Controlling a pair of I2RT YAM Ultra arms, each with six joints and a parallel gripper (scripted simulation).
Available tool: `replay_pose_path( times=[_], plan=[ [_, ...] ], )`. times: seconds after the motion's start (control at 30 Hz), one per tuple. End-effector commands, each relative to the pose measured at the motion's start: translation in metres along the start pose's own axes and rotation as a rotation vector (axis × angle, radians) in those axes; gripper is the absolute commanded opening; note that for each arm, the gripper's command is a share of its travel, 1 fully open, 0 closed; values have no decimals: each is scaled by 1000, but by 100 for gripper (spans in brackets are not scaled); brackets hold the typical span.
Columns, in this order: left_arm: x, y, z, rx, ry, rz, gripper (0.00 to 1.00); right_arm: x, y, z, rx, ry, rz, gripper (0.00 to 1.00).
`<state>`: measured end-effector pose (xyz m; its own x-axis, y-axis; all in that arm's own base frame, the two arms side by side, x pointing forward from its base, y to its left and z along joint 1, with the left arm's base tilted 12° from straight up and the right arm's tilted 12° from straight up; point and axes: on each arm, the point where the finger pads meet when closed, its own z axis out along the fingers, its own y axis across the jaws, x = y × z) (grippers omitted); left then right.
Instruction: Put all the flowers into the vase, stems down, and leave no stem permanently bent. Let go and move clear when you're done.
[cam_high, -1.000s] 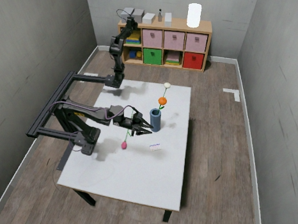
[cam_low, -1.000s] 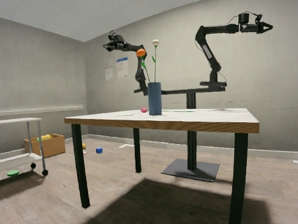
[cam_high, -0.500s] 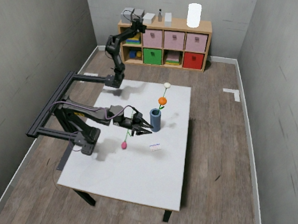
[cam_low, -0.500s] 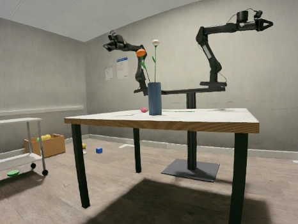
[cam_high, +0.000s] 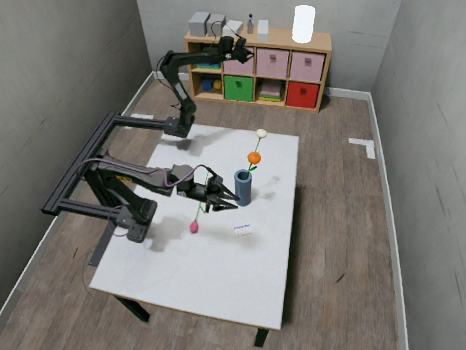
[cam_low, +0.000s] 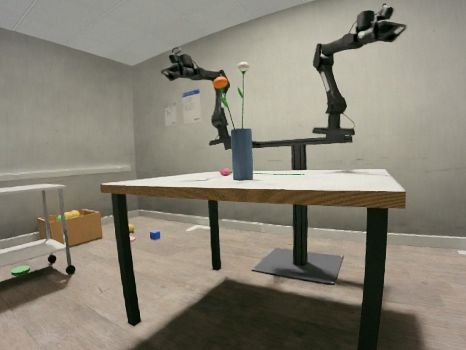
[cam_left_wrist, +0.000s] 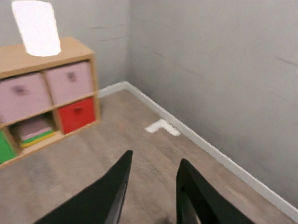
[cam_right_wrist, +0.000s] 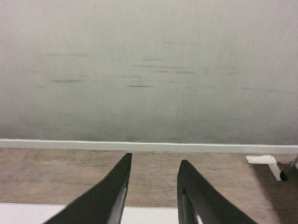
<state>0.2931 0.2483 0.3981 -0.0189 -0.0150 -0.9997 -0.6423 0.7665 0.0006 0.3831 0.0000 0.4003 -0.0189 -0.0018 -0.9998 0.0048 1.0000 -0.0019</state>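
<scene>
Flowers, one orange bloom (cam_high: 254, 158) (cam_low: 220, 82) and one white bloom (cam_high: 261, 133) (cam_low: 243, 67), stand stems down in your blue vase (cam_high: 243, 191) (cam_low: 242, 155). The vase is upright on the white table (cam_high: 200, 270) (cam_low: 150, 185). Your pink flower (cam_high: 194, 227) (cam_low: 225, 172) is outside it, lying flat on the table, with its green stem partly hidden under your right arm in the top view. Your left gripper (cam_high: 251, 55) (cam_low: 402, 29) (cam_left_wrist: 155, 162) is up high, well away from the flowers, its fingers a little apart with nothing between them. Your right gripper (cam_high: 237, 202) (cam_low: 165, 73) (cam_right_wrist: 155, 164) is up above the table too, also a little open and empty. You can't tell if any stem is bent for good.
</scene>
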Motion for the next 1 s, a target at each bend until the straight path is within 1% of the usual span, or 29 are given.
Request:
replay_pose_path(
  times=[0.0,0.03,0.13,0.23,0.37,0.53,0.6,0.77,0.87,0.97],
  plan=[
    [-3,-38,-2,93,-12,-5,30,-7,-1,0,-5,-20,6,30],
    [-3,-38,-2,93,-12,-5,30,-7,-1,0,-5,-20,6,30],
    [-3,-96,-12,246,-11,-1,30,-7,-1,0,-5,-20,6,30],
    [-3,-152,-31,402,-11,2,30,-7,-1,0,-5,-20,6,30],
    [-2,-222,-70,608,-10,6,30,-7,-1,0,-5,-20,6,30],
    [0,-294,-136,867,-9,10,30,-7,-1,0,-5,-20,6,30],
    [0,-294,-136,867,-9,10,30,-7,-1,0,-5,-20,6,30],
    [1,-344,-211,1101,-9,16,30,-7,-1,0,-5,-20,6,30],
    [3,-364,-258,1235,-8,18,30,-7,-1,0,-5,-20,6,30],
    [4,-377,-302,1356,-8,20,30,-7,-1,0,-5,-20,6,30]
  ],
)
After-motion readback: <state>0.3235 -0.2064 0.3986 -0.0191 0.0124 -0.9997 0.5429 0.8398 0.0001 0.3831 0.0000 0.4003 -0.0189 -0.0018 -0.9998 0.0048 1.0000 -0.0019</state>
